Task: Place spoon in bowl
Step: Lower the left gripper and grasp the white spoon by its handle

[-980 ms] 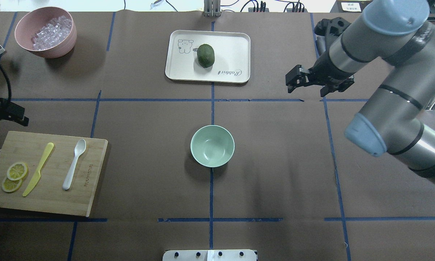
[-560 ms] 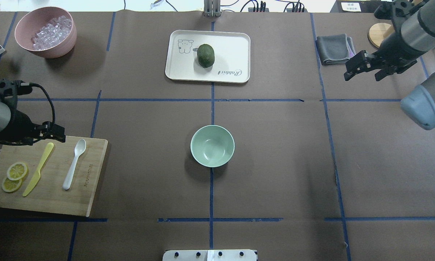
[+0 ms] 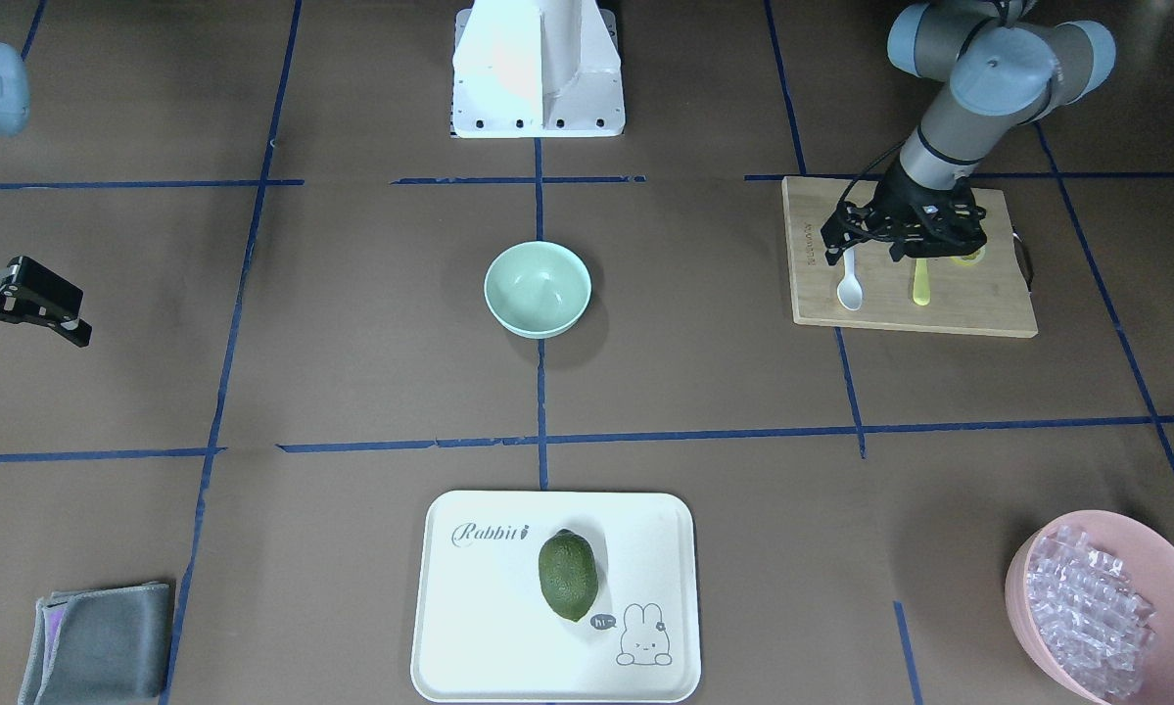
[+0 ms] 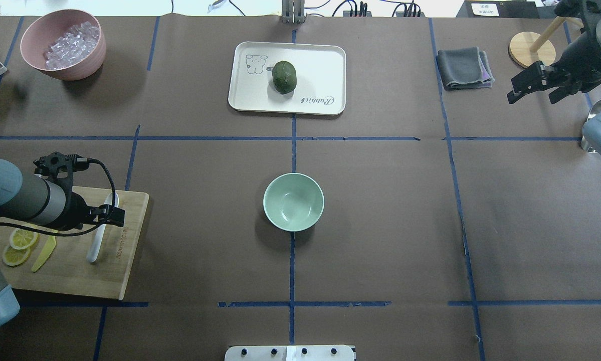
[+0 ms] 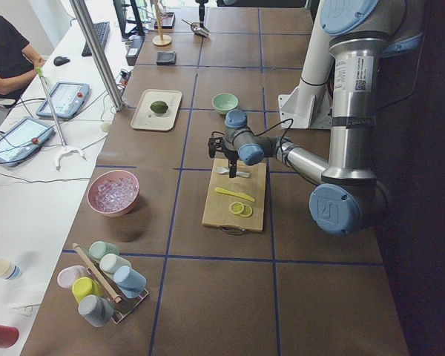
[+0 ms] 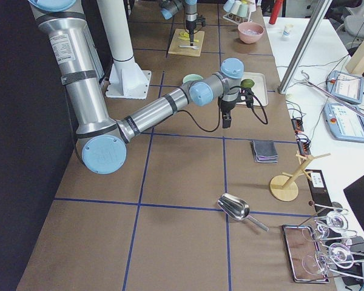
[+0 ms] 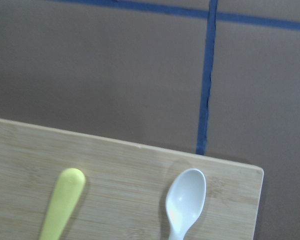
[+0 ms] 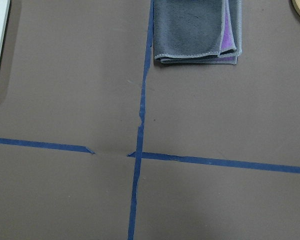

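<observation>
The white spoon [image 4: 94, 248] lies on the wooden cutting board [image 4: 79, 281] at the left, scoop pointing away from the robot. It also shows in the front view [image 3: 849, 291] and the left wrist view [image 7: 186, 200]. My left gripper [image 4: 116, 216] hovers above the spoon's upper part, seems open, and holds nothing. The mint-green bowl [image 4: 293, 201] stands empty at the table's middle, far right of the spoon. My right gripper [image 4: 517, 90] is open and empty at the far right, near the back.
A yellow-green knife [image 4: 43, 253] and lemon slices [image 4: 17, 248] lie on the board left of the spoon. A pink bowl [image 4: 74, 70] of clear cubes stands back left. A white tray [image 4: 320, 65] with a green fruit [image 4: 284, 76] is back centre. A grey cloth [image 4: 463, 67] lies back right.
My left arm has come in from the left edge to above the spoon on the board. My right arm has pulled back to the far right.
</observation>
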